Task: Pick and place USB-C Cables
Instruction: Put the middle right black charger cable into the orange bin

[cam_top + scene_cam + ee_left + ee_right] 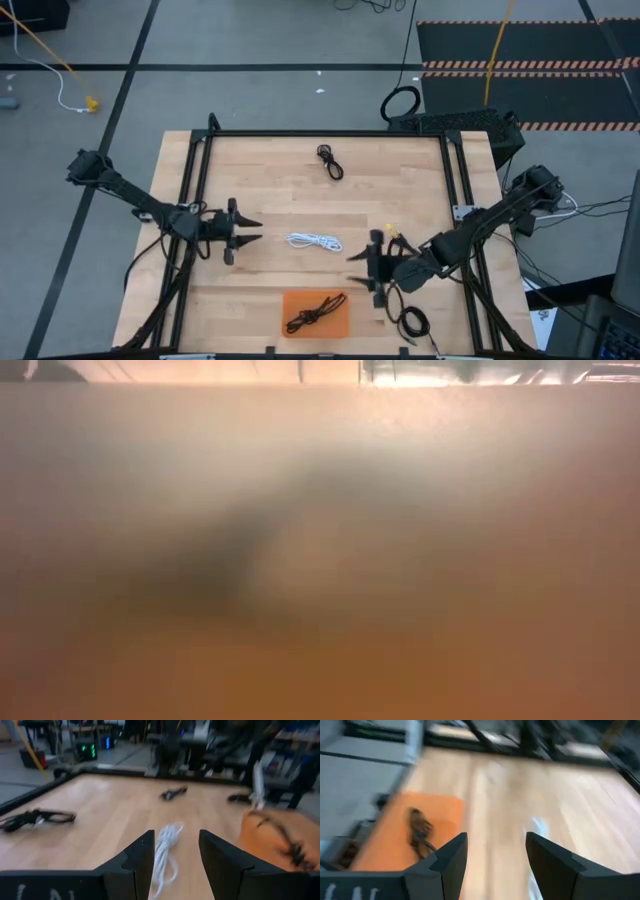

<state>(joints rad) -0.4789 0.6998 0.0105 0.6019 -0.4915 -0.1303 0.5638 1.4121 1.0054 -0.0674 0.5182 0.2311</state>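
An orange-brown blur with a dark smudge fills the low view; nothing can be told apart.

L gripper (250, 231) & R gripper (362, 270) both spread, empty.

I see a white USB-C cable (315, 241), loose coil flat on the worktop, between my left pincer (248, 231) and right pincer (362, 268), one black cable (315, 312) on the orange tray (340, 322) near the right pincer, another black coil (330, 161) far beyond both, a fourth (412, 322) just beside the right pincer
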